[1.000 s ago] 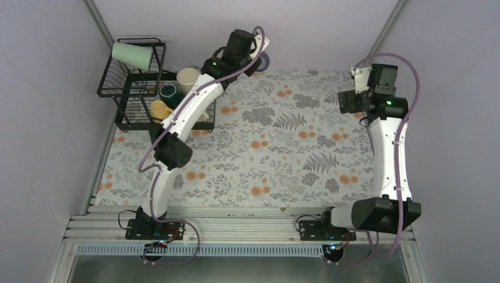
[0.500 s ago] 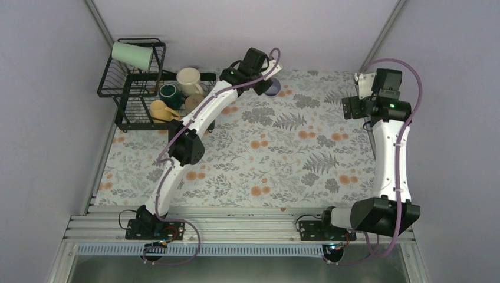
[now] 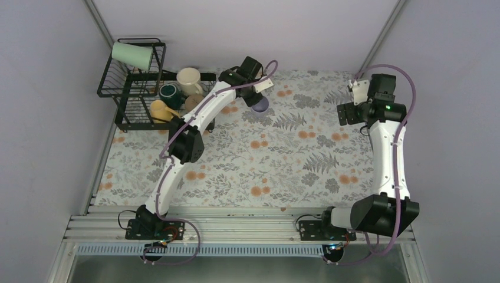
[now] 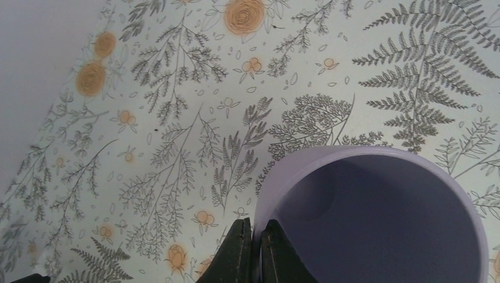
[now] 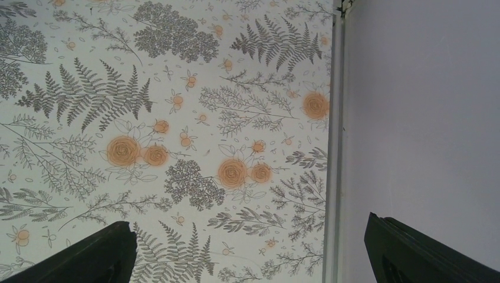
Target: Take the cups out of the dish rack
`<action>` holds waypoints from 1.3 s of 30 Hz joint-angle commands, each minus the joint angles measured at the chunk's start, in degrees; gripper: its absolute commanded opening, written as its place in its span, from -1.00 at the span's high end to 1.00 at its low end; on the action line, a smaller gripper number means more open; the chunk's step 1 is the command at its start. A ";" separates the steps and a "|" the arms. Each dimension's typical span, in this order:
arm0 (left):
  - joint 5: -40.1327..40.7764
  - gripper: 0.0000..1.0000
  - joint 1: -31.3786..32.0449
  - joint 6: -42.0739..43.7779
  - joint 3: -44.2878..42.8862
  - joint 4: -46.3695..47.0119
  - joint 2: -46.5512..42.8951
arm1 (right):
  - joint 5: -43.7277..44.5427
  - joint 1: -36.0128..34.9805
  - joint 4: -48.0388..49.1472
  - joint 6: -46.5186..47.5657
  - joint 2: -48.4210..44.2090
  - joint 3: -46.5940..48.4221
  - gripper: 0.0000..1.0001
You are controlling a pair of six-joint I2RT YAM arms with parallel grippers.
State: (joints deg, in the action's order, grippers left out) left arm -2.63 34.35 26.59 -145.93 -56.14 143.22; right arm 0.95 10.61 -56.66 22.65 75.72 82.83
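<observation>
My left gripper (image 3: 257,97) is shut on the rim of a lavender tumbler (image 3: 260,104), one finger inside and one outside (image 4: 255,250), and holds it over the floral cloth right of the dish rack. The tumbler's open mouth (image 4: 377,218) fills the lower right of the left wrist view. The black wire dish rack (image 3: 127,94) stands at the far left. In it are a mint-green tumbler (image 3: 131,55) on its side on the raised tier, a cream mug (image 3: 189,79), a dark teal mug (image 3: 170,91), a yellow mug (image 3: 160,110) and a beige mug (image 3: 192,104). My right gripper (image 5: 253,253) is open and empty.
A floral cloth (image 3: 283,153) covers the table. Grey walls close in on the left, back and right; a metal post (image 5: 335,141) runs along the right wall close to my right gripper. The arm bases sit on an aluminium rail (image 3: 236,227) at the near edge.
My left arm has drawn the lavender tumbler nearer and lower over the cloth. My right gripper has shifted a little near the right wall.
</observation>
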 commanded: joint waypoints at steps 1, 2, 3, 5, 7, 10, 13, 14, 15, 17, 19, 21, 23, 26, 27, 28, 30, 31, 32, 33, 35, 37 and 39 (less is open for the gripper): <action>-2.09 0.95 0.19 1.19 -0.48 -1.29 1.11 | -1.38 0.44 -1.34 1.14 -1.22 0.92 -1.00; -2.08 0.95 0.24 1.26 -0.42 -1.19 1.30 | -1.53 0.40 -1.49 1.23 -1.39 1.05 -1.00; -2.11 0.95 0.28 1.27 -0.55 -1.06 1.48 | -1.61 0.39 -1.61 1.31 -1.57 0.90 -1.00; -1.90 0.89 0.41 1.27 -0.63 -0.83 1.77 | -1.67 0.43 -1.61 1.42 -1.95 0.41 -1.00; -1.56 0.67 0.54 1.28 -0.68 -0.77 1.92 | -1.80 0.45 -1.48 1.43 -2.27 -0.20 -1.00; -0.25 0.55 0.63 1.31 -0.76 -0.90 2.31 | -2.10 0.46 -1.31 1.36 -2.50 -0.56 -1.00; 0.71 0.51 0.63 1.40 -0.83 -1.12 2.59 | -2.64 0.38 -1.45 1.17 -2.53 -0.34 -1.00; 0.87 0.39 0.69 1.44 -1.23 -1.33 2.48 | -2.98 0.40 -1.43 1.09 -2.47 -0.26 -1.00; 1.05 0.21 0.72 1.45 -1.89 -1.67 2.39 | -3.25 0.34 -1.44 0.99 -2.48 -0.24 -1.00; 1.55 -0.12 0.72 1.30 -3.40 -2.34 1.62 | -3.76 0.34 -1.43 0.91 -2.59 -0.40 -1.00; 2.60 -0.44 0.64 1.21 -3.24 -1.91 -0.25 | -4.23 0.30 -1.35 0.94 -2.60 -0.77 -1.00; 4.19 -0.75 0.63 1.39 -2.59 -1.25 -2.63 | -4.63 0.29 -1.23 0.90 -2.59 -1.07 -1.00; 5.57 -0.95 0.39 1.36 -2.60 -0.64 -4.89 | -4.91 0.28 -1.07 0.90 -2.68 -1.45 -1.00; 8.79 -1.00 -0.08 1.36 -2.55 -0.44 -8.35 | -5.93 0.13 -0.86 0.90 -2.69 -1.83 -1.00; 10.38 -1.00 -0.34 1.36 -2.41 -0.35 -9.62 | -6.18 0.00 -0.72 0.86 -2.64 -1.93 -1.00; 12.61 -1.00 -0.57 1.42 -2.28 -0.18 -10.89 | -6.34 -0.20 -0.50 0.82 -2.49 -1.96 -1.00; 16.59 -1.00 -1.37 1.85 -1.87 0.25 -13.69 | -6.67 -0.56 -0.07 0.69 -2.02 -1.90 -1.00; 20.07 -1.00 -1.84 2.18 -1.11 1.40 -15.31 | -7.03 -0.84 0.20 0.58 -1.81 -1.79 -1.00; 22.91 -1.00 -2.50 2.68 -0.46 2.60 -16.87 | -7.24 -1.18 0.48 0.35 -1.49 -1.73 -1.00; 25.17 -1.00 -3.84 3.40 0.04 4.20 -18.51 | -7.72 -1.71 0.81 0.11 -1.23 -1.50 -1.00; 32.86 -1.00 -5.93 5.35 2.20 8.64 -21.66 | -8.01 -2.85 1.50 -0.60 -0.80 -1.06 -1.00; 37.02 -1.00 -8.96 7.75 4.54 12.40 -24.17 | -8.15 -4.17 2.05 -1.36 -0.11 -0.59 -1.00; 41.12 -1.00 -12.31 10.84 5.51 14.65 -25.43 | -7.76 -5.68 2.18 -2.12 0.89 -0.04 -1.00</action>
State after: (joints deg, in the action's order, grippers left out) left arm 24.99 27.64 31.73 -142.87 -48.58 120.31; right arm -5.65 7.38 -56.40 22.39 74.94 81.34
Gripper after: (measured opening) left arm 0.998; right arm 1.000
